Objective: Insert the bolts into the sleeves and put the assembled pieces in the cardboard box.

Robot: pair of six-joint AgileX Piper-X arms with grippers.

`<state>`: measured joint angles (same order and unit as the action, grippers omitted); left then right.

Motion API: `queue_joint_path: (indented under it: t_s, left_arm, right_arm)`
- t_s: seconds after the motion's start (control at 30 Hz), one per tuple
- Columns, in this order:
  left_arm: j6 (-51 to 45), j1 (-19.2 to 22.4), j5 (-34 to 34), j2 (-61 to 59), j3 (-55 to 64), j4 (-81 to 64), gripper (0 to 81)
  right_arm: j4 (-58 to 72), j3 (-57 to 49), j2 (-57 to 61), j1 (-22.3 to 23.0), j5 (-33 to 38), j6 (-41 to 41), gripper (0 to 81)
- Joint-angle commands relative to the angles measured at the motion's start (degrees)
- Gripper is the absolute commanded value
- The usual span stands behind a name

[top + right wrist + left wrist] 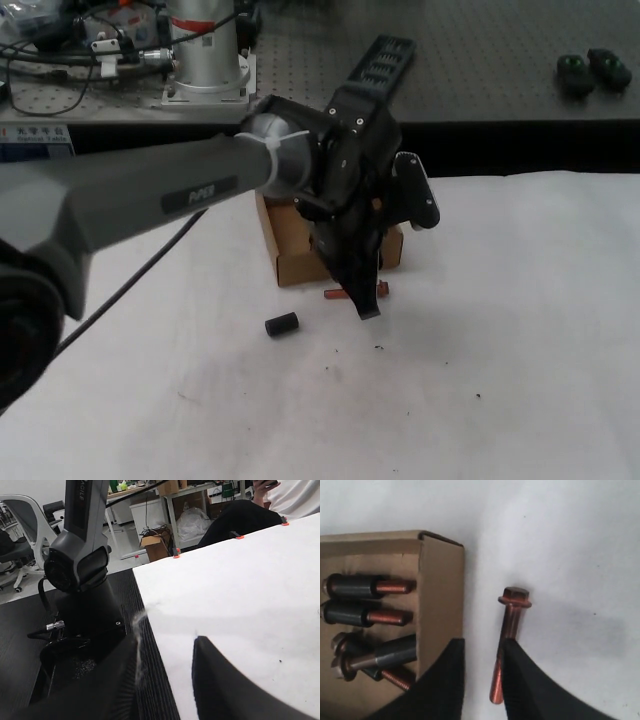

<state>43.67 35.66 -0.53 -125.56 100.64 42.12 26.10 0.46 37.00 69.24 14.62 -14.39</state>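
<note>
A copper bolt (507,630) lies on the white cloth just outside the cardboard box (437,595). My left gripper (481,647) is open and hangs low over it, with the shank on the cloth below its fingers, not yet between them. Inside the box lie several bolts pushed into black sleeves (352,587). From the high view, the left gripper (365,305) points down in front of the box (290,262), with the bolt (334,294) under it. A loose black sleeve (283,324) lies on the cloth nearby. My right gripper (165,645) is open with nothing in it, over the cloth's edge.
White cloth (500,350) covers the bench in front of and to the right of the box. A dark perforated table (480,60) lies behind it, with a metal post (205,45) and cables. The right wrist view shows an arm's base (80,580) on the black surface.
</note>
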Motion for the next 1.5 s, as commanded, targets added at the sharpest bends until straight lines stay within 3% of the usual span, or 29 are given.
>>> queue_joint_path:
  t_s: [0.0,0.9,1.33,1.4,1.47]
  left_arm:
    - [1.01,0.13,1.15,-3.32,3.46,2.78,19.5]
    - [8.33,0.81,6.4,-5.26,4.65,2.82,19.5]
    - [12.02,0.81,1.19,-10.11,4.65,2.83,19.5]
    - [12.03,0.81,1.19,-10.12,4.65,2.82,18.0]
    - [12.03,0.81,1.09,-10.12,4.65,2.82,11.5]
  right_arm:
    - [2.06,-0.46,-0.29,0.28,-3.46,-2.34,28.3]
    - [1.25,-0.46,-0.29,0.28,-3.72,-2.52,28.3]
    - [1.25,-0.46,-0.29,0.28,-3.72,-2.52,28.3]
    - [1.25,-0.46,-0.29,0.28,-3.72,-2.52,28.3]
    - [1.25,-0.46,-0.29,0.28,-3.72,-2.52,28.3]
